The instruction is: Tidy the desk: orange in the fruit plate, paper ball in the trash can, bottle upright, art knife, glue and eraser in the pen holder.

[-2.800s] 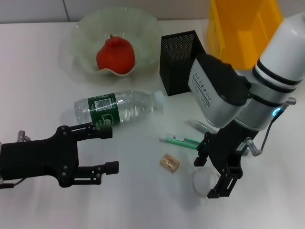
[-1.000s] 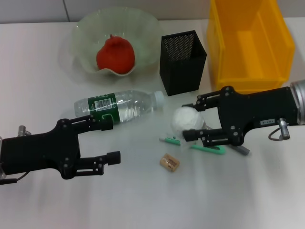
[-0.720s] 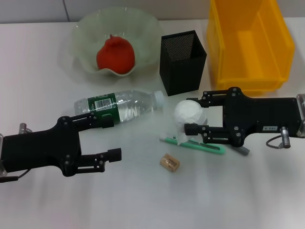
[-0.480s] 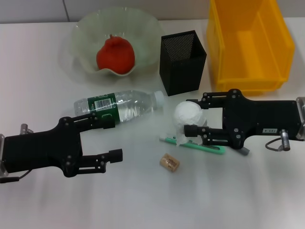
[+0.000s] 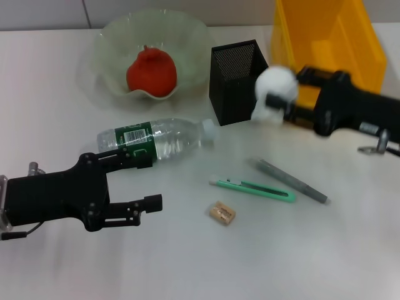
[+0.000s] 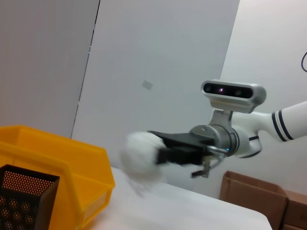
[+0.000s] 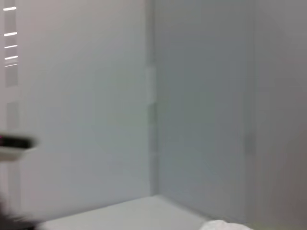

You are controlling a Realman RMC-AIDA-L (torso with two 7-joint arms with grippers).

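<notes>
the right gripper (image 5: 281, 100) is raised off the desk (image 5: 187, 262) and clamped on the paper ball (image 5: 275, 87), which sits between its two black fingers. in the head view the ball appears between the pen holder (image 5: 239, 81) and the trash can (image 5: 325, 50), in front of the bin's near wall and not inside it. the left wrist view shows the same gripper (image 6: 160, 154) from farther off, with the paper ball (image 6: 140, 155) carried in the air above the tabletop, beside the yellow trash can (image 6: 57, 163) and the mesh pen holder (image 6: 24, 196).

the left gripper (image 5: 147, 184) is held above the near left of the desk, its fingers spread wide and holding nothing. in the head view the upper finger overlaps the label end of the bottle (image 5: 156, 140), but is above it and not touching.

the bottle lies on its side, cap pointing toward the pen holder. the orange (image 5: 150, 70) sits in the fruit plate (image 5: 109, 37) at the far left. the art knife (image 5: 253, 189) and the glue (image 5: 290, 181) lie flat on the desk, near each other at an angle, not touching. the eraser (image 5: 222, 214) lies just in front of the knife's white tip end.
</notes>
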